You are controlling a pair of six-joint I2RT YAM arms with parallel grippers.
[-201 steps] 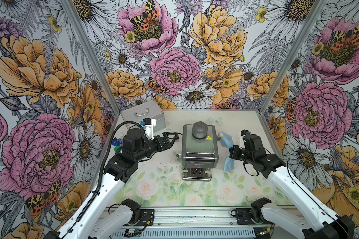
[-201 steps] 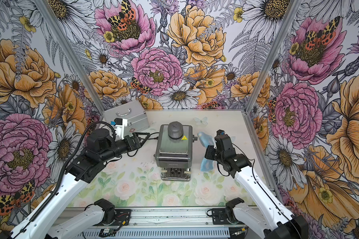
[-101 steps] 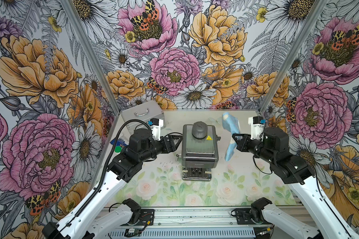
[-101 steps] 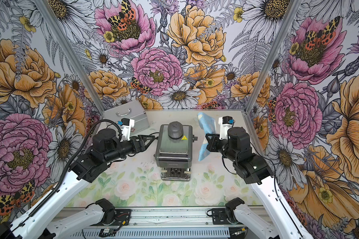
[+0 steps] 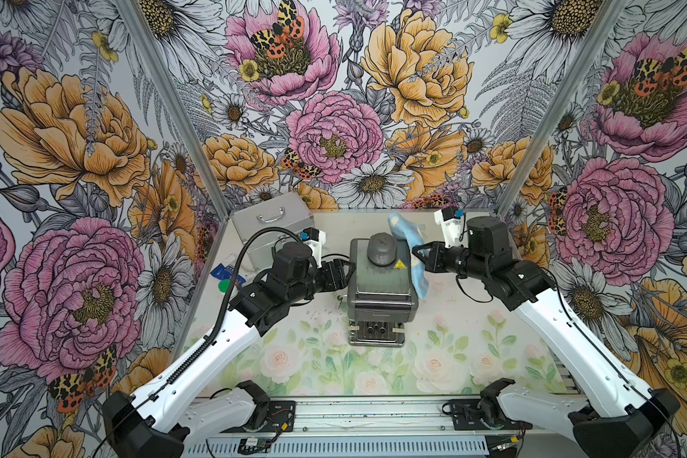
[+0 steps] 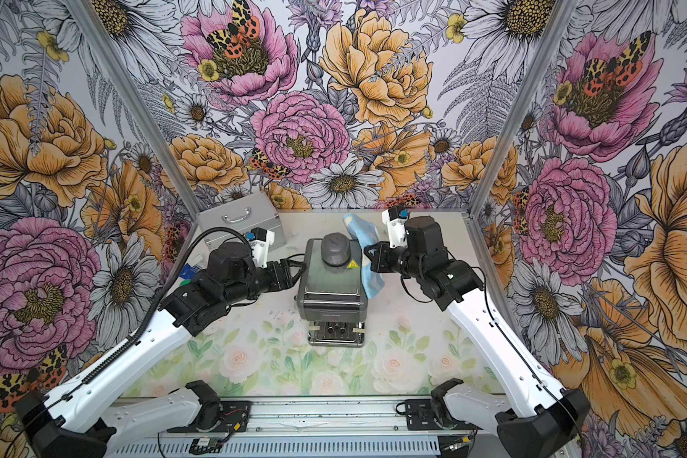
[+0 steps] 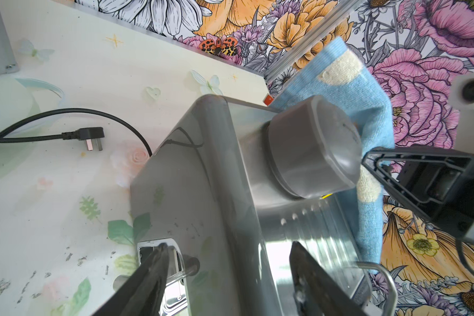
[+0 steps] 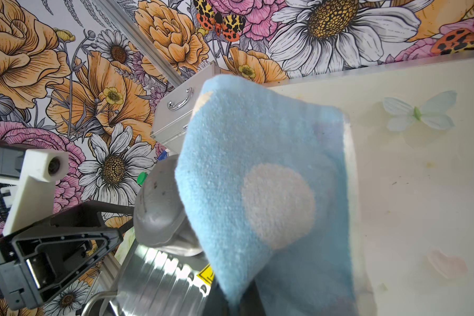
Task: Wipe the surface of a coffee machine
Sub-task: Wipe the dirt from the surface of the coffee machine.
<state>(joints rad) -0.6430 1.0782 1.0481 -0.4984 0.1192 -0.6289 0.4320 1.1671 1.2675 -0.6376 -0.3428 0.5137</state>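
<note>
Coffee machine [image 5: 381,285] stands mid-desk [image 5: 472,317], the left gripper [image 5: 346,271] spread across its top edge, apparently to steady it, while the right gripper [image 5: 415,251] clamps a blue spotted towel [image 5: 419,277] beside its knob [image 5: 381,248], ready to wipe.

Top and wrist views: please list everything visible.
Boxy coffee machine with domed knob: one, dark grey and steel, centre of table.
Terry cloth: one, light blue with cream dots, beside the machine's right side.
Aluminium case with handle: one, silver, far left corner.
Power cord with plug: one, black, unplugged, beside the machine.
Small round disc: one, green, left table edge.
Left gripper: one, black, open at the machine's left edge.
Right gripper: one, black, shut on the cloth.
</note>
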